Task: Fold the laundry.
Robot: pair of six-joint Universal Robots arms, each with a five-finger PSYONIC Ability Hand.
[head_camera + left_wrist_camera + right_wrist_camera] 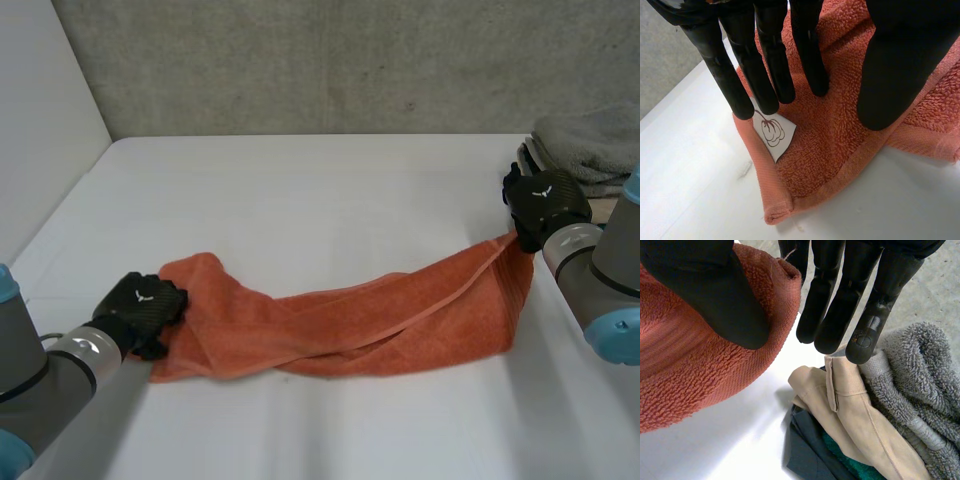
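We judge the fold barely begun. The orange towel (350, 325) lies stretched across the white table (300, 190) as a loose, twisted band, with no clean fold in it. It still needs spreading flat, then folding.

The left hand (140, 312) is at the towel's left end, its fingers (767, 75) straight and slightly apart over a corner that lies flat on the table. It grips nothing, and we cannot tell whether it touches the cloth. The right hand (540, 205) pinches the towel's other end between thumb and straight fingers, holding that end off the table.

We count one orange towel with one white label (772, 132) and two hands. Beside the right hand waits one pile of at least four pieces: a grey towel (920, 380), a beige garment (855, 405), a dark cloth (805, 450) and a green cloth (857, 465).
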